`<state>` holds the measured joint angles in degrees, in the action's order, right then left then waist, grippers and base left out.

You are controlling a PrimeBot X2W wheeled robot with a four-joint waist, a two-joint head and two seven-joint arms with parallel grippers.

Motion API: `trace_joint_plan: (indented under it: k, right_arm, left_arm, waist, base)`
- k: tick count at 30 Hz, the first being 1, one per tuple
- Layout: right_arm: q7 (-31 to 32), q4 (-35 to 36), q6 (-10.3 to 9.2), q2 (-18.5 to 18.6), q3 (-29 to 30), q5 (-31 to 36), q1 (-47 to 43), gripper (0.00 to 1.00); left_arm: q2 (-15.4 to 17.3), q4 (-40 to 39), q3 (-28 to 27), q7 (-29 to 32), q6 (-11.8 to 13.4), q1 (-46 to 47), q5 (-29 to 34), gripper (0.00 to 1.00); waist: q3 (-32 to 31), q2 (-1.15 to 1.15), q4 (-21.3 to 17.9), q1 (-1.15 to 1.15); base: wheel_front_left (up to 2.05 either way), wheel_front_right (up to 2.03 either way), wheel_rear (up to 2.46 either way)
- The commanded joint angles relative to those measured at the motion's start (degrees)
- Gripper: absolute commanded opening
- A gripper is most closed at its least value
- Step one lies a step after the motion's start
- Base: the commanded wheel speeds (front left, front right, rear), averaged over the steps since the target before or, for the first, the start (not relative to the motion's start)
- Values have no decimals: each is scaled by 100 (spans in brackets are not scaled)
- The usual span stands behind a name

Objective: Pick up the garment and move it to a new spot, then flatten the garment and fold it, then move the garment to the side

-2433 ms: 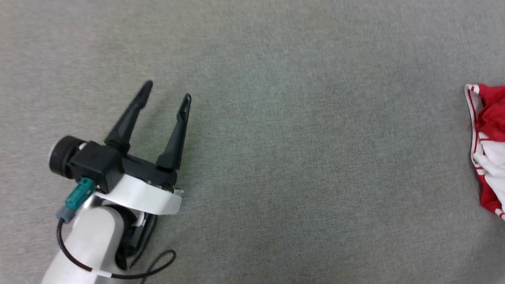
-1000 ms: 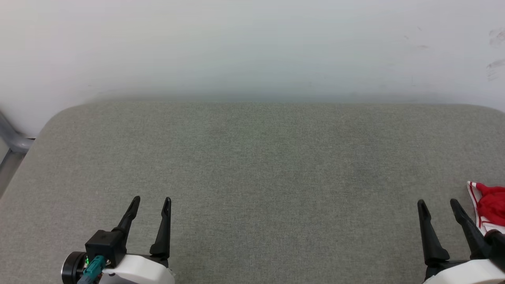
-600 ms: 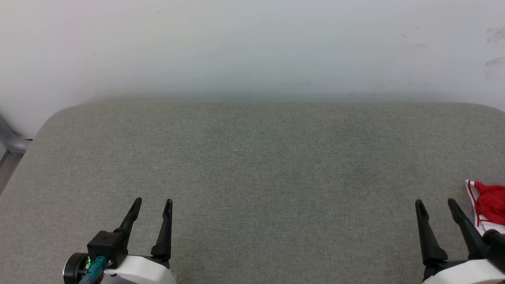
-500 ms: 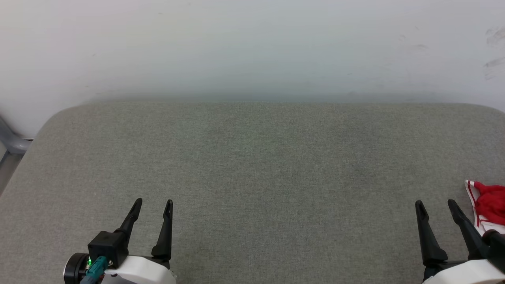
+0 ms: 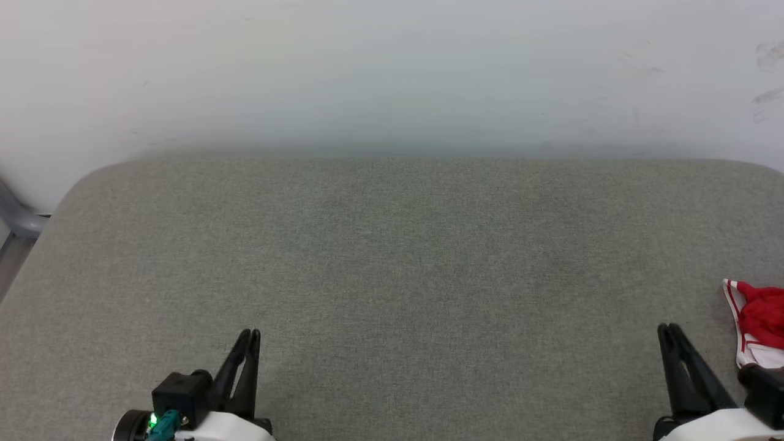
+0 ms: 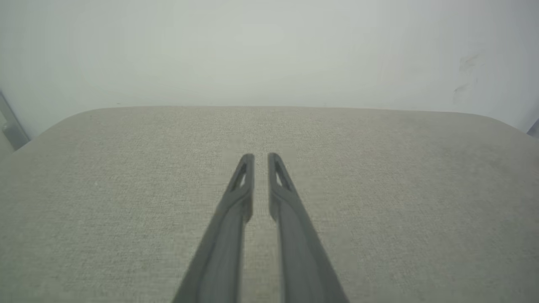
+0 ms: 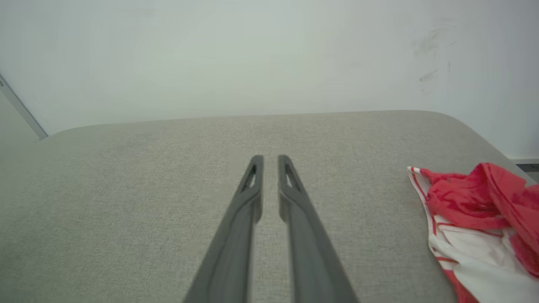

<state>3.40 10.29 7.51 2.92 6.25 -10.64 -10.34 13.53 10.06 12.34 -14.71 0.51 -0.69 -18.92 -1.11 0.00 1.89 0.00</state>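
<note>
Both dark, long-fingered claws, left gripper (image 5: 250,334) and right gripper (image 5: 668,328), sit nearly pressed together, empty, over the grey fabric-covered surface (image 5: 392,257). The crumpled red-and-white jersey T-shirt (image 5: 756,315) lies at its right edge; a careless grab could drag it off.

Bright, even light, faint shadows; right claw (image 7: 270,160) blurs toward the lens.

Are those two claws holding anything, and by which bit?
Nothing is held. The left claw and right claw are nearly shut on empty air; the garment lies apart on the grey pad.
</note>
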Motion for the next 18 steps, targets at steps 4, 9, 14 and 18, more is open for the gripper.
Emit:
trace_joint_plan:
  k: [4, 9, 14, 18]
  right_arm:
    - [-11, -103, 0, 10, -28, -449, 72, 0]
    - [-6, -271, 0, 36, -49, -1023, 194, 0]
    - [-3, -429, 0, 56, -70, -1563, 308, 0]
    - [0, -547, -1, 68, -84, -1968, 389, 0]
  left_arm:
    - [-55, 19, -107, 114, -43, 44, -389, 0]
    - [-125, 46, -235, 257, -97, 96, -881, 0]
    - [-193, 70, -356, 391, -149, 145, -1347, 0]
    - [-244, 88, -447, 493, -188, 182, -1699, 0]
  waist:
    - [4, 0, -5, 0]
    - [9, 0, -13, 0]
    - [14, 0, -21, 0]
    - [18, 0, -27, 0]
  base:
    - [0, 0, 0]
    - [0, 0, 0]
    - [0, 0, 0]
    - [0, 0, 0]
